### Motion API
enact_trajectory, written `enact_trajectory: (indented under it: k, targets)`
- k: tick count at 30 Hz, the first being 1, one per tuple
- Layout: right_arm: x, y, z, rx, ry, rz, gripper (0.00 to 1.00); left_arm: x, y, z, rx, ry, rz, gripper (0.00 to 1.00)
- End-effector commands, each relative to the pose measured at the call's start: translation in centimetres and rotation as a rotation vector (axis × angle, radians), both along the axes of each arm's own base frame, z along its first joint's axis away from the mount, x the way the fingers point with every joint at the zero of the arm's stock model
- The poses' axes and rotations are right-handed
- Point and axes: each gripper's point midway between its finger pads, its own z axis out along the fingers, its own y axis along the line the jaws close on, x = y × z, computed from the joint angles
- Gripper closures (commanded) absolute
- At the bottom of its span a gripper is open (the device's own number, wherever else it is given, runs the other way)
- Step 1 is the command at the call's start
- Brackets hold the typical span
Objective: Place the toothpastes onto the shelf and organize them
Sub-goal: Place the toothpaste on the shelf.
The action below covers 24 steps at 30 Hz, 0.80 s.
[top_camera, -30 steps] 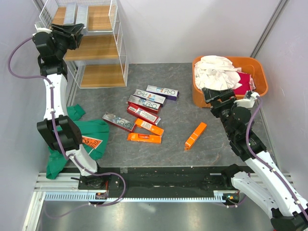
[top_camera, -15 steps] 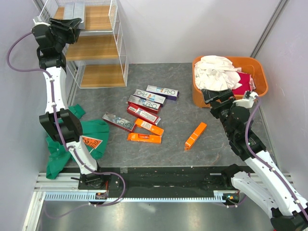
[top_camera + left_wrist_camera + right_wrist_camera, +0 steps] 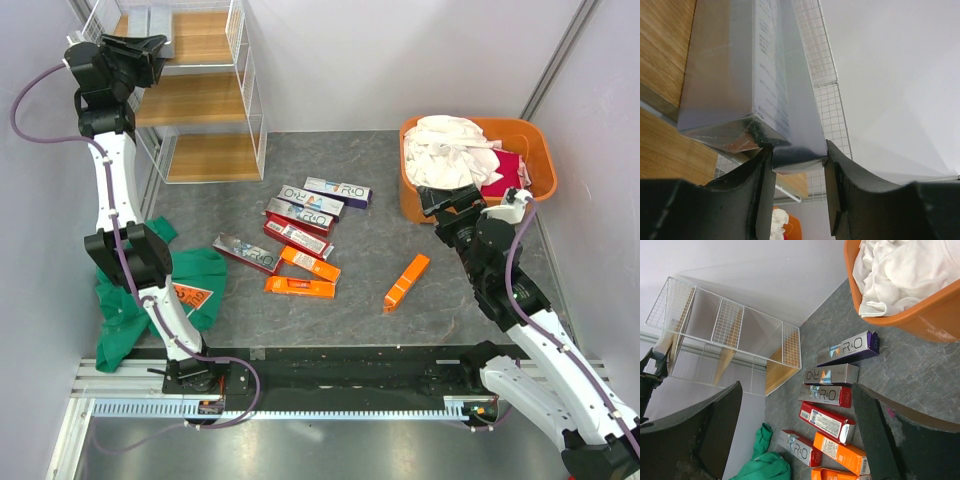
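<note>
My left gripper [image 3: 150, 47] is raised at the top tier of the white wire shelf [image 3: 205, 98]. In the left wrist view it [image 3: 799, 165] is shut on the end of a silver-grey toothpaste carton [image 3: 795, 115], which lies beside a second silver-grey carton [image 3: 720, 65] on the wooden board [image 3: 662, 35]. Several red, orange, silver and white/purple cartons [image 3: 300, 235] lie in a loose pile on the table, also seen in the right wrist view [image 3: 832, 395]. One orange carton [image 3: 407, 281] lies apart to the right. My right gripper [image 3: 440, 203] is open and empty above the table [image 3: 800, 425].
An orange tub [image 3: 541, 165] of laundry stands at the back right, close behind my right gripper. A green cloth [image 3: 175, 285] lies at the left by the left arm. The shelf's middle and bottom boards [image 3: 210, 155] show nothing on them.
My left gripper has moved slightly back toward the shelf's top tier with the silver-grey carton. The right arm has barely shifted.
</note>
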Motion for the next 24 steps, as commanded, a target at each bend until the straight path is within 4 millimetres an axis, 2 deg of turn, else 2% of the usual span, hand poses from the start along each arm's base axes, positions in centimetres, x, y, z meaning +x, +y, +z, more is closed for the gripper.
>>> enact_trajectory:
  k: [1,4,6,14,16,17,19,20,24]
  targets:
    - [0.1,0.1,0.5,-0.011,-0.012,0.008,0.02,-1.1,1.2,2.3,0.074,-0.029,0.070,0.65]
    - [0.1,0.1,0.3,-0.014,-0.005,0.009,0.02,-1.3,1.0,1.8,0.083,-0.013,0.041,0.45]
    - [0.1,0.2,0.1,-0.014,-0.001,0.012,0.02,-1.2,0.8,1.3,0.088,0.000,0.022,0.36]
    - [-0.1,0.0,-0.4,-0.017,0.012,0.009,0.02,-2.3,-0.7,0.6,0.136,0.027,-0.063,0.22]
    - [-0.2,0.0,-0.5,-0.015,0.015,0.012,0.02,-2.7,-0.7,0.3,0.148,0.044,-0.059,0.16]
    - [-0.2,0.1,-0.5,-0.015,0.015,0.013,0.02,-3.2,-0.6,0.8,0.168,0.036,-0.051,0.14]
    - [-0.2,0.1,-0.9,-0.015,0.026,0.013,0.02,-3.6,-0.6,0.2,0.176,0.057,-0.042,0.04]
    - [-0.2,0.1,-0.9,-0.013,0.027,0.016,0.02,-4.2,-0.6,0.9,0.188,0.046,-0.035,0.00]
    - [-0.2,0.2,-1.0,-0.005,0.031,0.016,0.02,-5.0,-0.8,0.8,0.208,0.051,-0.034,0.00]
